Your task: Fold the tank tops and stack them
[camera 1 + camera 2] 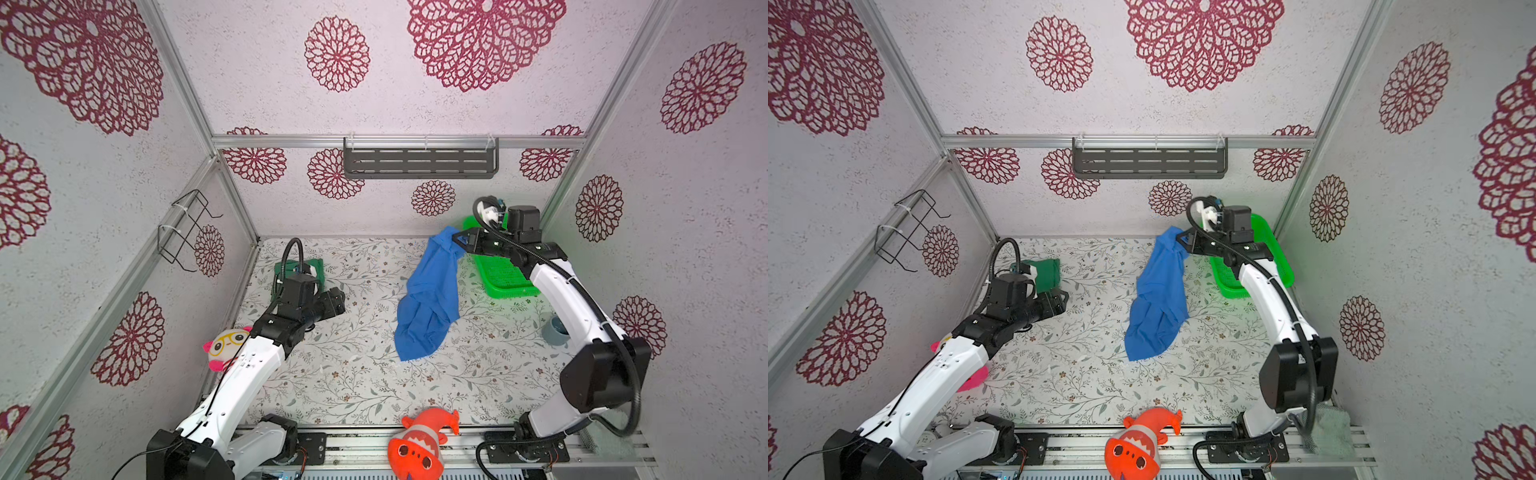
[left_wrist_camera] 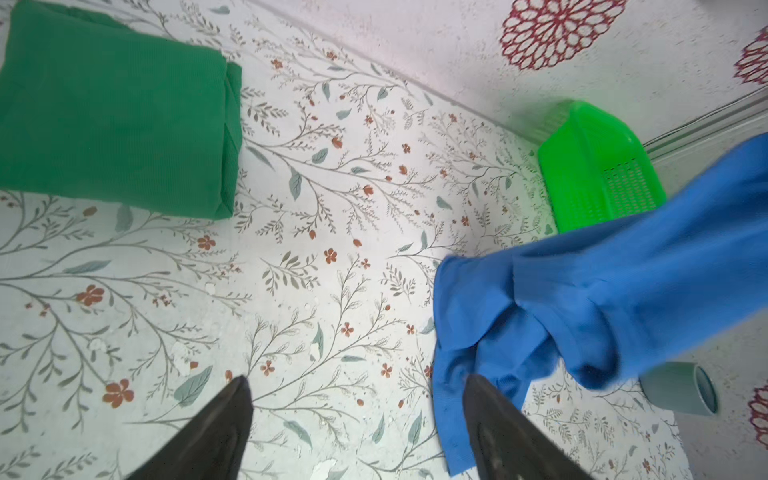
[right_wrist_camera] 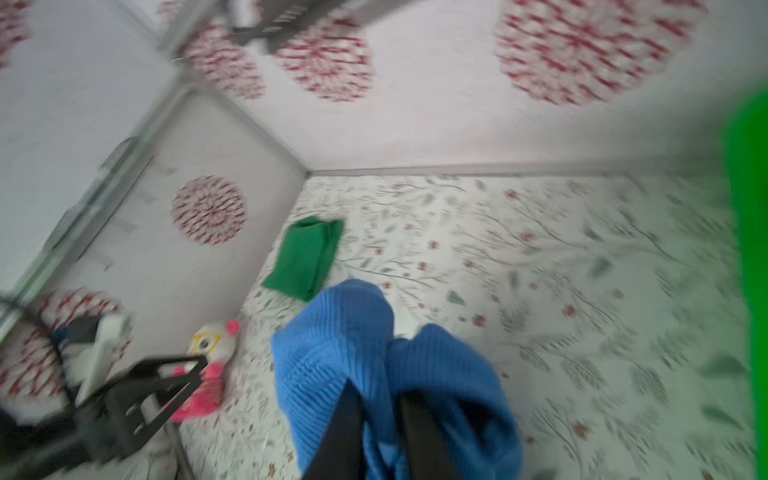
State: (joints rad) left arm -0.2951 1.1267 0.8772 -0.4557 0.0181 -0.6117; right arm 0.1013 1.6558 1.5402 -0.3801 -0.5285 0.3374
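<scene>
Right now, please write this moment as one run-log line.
left gripper: open, empty | right gripper: gripping blue tank top, one end lifted, rest on table | green tank top: folded, far left | stack: not yet

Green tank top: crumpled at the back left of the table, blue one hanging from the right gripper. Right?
No: the green tank top is folded into a neat rectangle, clear in the left wrist view. It does lie at the back left of the table, and the blue tank top hangs from the right gripper.
</scene>
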